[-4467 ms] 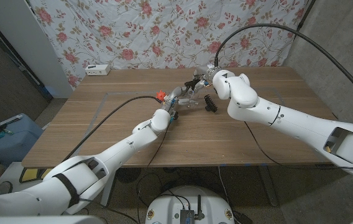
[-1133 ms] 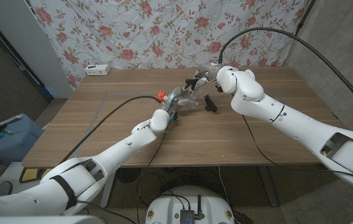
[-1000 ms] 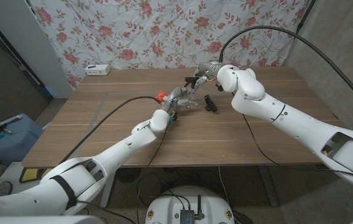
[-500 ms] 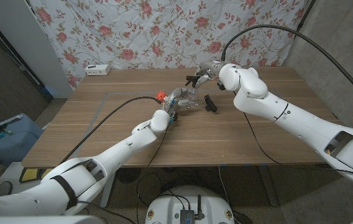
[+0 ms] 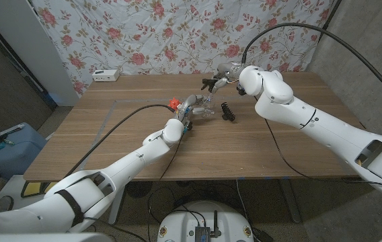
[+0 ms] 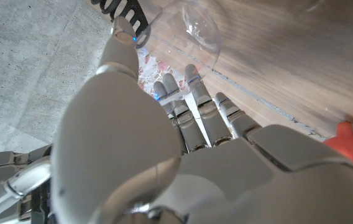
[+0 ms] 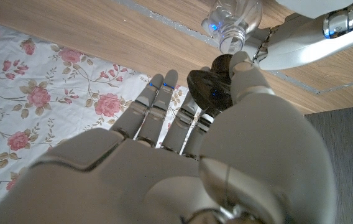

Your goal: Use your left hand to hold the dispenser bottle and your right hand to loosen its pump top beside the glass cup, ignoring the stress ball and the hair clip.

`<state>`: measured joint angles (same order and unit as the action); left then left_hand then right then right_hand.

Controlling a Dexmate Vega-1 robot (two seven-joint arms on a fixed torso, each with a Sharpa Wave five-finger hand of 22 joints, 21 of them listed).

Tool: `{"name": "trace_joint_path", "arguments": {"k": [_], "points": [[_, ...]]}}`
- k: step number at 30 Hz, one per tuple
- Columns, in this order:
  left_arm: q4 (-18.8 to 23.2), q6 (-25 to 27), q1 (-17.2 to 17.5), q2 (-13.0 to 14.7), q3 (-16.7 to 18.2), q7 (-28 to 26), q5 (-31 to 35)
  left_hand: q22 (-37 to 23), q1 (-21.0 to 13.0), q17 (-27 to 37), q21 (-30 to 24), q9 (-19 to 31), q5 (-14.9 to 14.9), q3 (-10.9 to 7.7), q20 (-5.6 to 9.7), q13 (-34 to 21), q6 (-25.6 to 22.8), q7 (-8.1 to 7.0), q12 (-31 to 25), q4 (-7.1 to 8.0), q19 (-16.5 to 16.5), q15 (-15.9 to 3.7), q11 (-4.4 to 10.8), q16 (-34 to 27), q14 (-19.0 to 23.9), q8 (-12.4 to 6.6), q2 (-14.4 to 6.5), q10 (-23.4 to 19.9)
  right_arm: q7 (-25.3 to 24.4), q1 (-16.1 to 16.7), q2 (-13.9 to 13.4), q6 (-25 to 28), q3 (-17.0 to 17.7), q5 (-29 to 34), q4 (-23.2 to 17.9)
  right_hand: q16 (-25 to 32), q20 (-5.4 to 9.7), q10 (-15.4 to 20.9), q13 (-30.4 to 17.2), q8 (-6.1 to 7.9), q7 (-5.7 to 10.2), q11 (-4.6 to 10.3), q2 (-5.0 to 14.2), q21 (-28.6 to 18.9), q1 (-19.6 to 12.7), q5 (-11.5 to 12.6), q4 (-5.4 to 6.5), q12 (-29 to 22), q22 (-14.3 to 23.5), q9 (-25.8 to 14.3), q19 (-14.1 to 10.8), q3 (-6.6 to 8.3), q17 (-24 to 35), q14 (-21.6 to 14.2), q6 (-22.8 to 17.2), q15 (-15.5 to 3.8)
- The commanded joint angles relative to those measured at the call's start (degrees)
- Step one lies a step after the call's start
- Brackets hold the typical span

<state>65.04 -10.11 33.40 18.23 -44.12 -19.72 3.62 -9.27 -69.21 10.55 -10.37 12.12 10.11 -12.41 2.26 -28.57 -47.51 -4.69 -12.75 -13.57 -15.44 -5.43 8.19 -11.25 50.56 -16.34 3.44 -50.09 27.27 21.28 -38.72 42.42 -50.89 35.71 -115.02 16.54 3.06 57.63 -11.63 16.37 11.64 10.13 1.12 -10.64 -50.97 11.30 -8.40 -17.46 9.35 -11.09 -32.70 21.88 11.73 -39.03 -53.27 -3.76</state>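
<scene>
Overhead, the right hand's (image 7: 183, 155) thumb and fingertips (image 7: 242, 65) pinch the dark, round pump top (image 7: 209, 90), the other fingers lying close together and straight beside it. The pump top is lifted clear of the bottle (image 7: 233, 22), whose transparent neck ends in an open mouth just beyond it, with bare wood visible between the two. The left hand (image 6: 183, 155) holds the bottle on the far middle of the table (image 5: 110, 141); its fingers (image 6: 192, 109) lie spread with gaps between them, the thumb raised next to them with a small blue light at its tip. The left wrist view shows a clear curved wall (image 6: 192, 28) between thumb and fingers, though which vessel it belongs to cannot be told; it also shows the black teeth of the clip (image 6: 123, 12) past the thumb and a corner of the red ball (image 6: 350, 137) beside the wrist. The right wrist view alone shows the open neck and the gap under the pump top. In the head view these details are too small to separate: the left hand is a pale cluster with the ball just on its left, the clip just on its right, and the right hand above and behind. The group sits well back from the near edge, with wide bare wood to either side. A white power strip (image 5: 106, 75) lies at the far-left edge, below a floral cloth (image 5: 144, 33).
</scene>
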Motion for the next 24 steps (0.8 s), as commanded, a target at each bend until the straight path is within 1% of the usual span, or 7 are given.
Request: {"name": "trace_joint_path", "arguments": {"k": [1, 8, 24], "points": [[0.60, -0.02, 0.37, 0.27, 0.25, -0.52, 0.18, -0.12, 7.39, 0.11, -0.03, 0.22, -0.08, -5.40, 5.30, -0.27, -3.72, 0.19, -0.26, 5.06, -0.36, -5.05, 1.13, -0.20, 1.30, -0.29, -8.42, -1.64, 0.90, -1.04, -1.01, 0.94, -0.29, -0.74, -1.48, -0.14, 0.65, 0.42, -0.25, 0.07, -1.02, -0.21, 0.46, -0.30, -0.11, 0.03, -0.19, 0.14, 0.09, -0.09, -0.85, -0.13, 0.11, -0.54, -3.82, -8.82], [0.70, -0.52, 0.64, 0.41, 0.39, -0.78, 0.20, -0.12, 7.41, 0.13, -0.03, 0.22, -0.09, -5.40, 5.30, -0.29, -3.67, 0.18, -0.23, 5.07, -0.34, -5.05, 1.14, -0.16, 1.15, -0.24, -8.44, -1.57, 1.46, -1.40, -1.51, 1.32, -0.23, -1.28, -2.31, -0.23, 0.66, 0.57, -0.26, -0.01, -1.06, -0.29, 0.50, -0.26, -0.12, 0.00, -0.20, 0.18, 0.09, -0.10, -0.87, -0.20, 0.09, -0.57, -3.90, -8.79], [2.33, 0.60, 1.61, 1.01, 1.03, -1.38, 0.10, -0.12, 7.40, 0.19, -0.03, 0.22, -0.10, -5.39, 5.30, -0.29, -3.70, 0.17, -0.26, 5.05, -0.32, -5.17, 1.04, -0.24, 1.16, -0.21, -8.42, -1.65, 1.97, -1.49, -3.28, 3.40, 0.96, -2.54, -5.52, -0.27, 0.59, 0.69, -0.26, -0.18, -1.34, -0.43, 0.66, -0.20, -0.23, -0.07, -0.24, 0.35, 0.09, -0.13, -0.91, -0.39, 0.13, -0.71, -4.04, -8.77]]}}
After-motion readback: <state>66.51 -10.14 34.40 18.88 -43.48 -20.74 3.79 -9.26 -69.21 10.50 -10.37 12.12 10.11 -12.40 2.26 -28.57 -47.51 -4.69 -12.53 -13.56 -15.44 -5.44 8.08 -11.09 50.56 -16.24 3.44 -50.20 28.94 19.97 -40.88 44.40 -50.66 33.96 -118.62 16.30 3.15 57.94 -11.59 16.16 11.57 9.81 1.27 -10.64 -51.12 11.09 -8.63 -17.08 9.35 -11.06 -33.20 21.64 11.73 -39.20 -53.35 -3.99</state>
